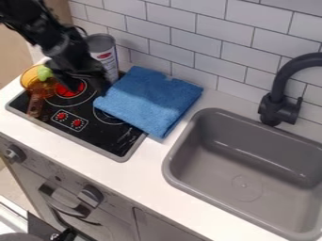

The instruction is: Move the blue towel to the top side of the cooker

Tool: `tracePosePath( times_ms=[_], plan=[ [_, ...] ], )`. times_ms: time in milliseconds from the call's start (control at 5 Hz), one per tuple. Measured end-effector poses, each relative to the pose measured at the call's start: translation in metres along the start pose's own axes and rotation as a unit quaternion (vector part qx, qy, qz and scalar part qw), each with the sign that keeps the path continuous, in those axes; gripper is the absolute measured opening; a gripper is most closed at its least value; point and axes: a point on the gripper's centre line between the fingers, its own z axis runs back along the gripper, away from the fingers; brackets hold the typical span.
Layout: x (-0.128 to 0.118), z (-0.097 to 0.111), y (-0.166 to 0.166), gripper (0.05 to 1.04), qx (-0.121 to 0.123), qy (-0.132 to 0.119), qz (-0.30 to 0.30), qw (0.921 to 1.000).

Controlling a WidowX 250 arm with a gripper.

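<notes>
Camera view: one towel, one cooker, one can.

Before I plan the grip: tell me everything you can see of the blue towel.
The blue towel is soft-looking, slightly fuzzy cloth, folded into a rough square, layers showing at its right edge. It lies over the right rear of the cooker and the white counter, far side near the tiled wall. The hand is near its left edge; contact is unclear.
</notes>
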Motion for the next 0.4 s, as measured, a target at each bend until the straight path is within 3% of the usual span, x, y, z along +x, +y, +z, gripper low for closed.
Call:
tracePosePath(
  times_ms=[200, 400],
  plan=[
    [-0.008, 0.009, 0.029, 0.999, 0.026, 0.014, 0.003, 0.9996],
    [-0.014, 0.011, 0.052, 0.999, 0.054, 0.044, 0.0, 0.9976]
  ],
)
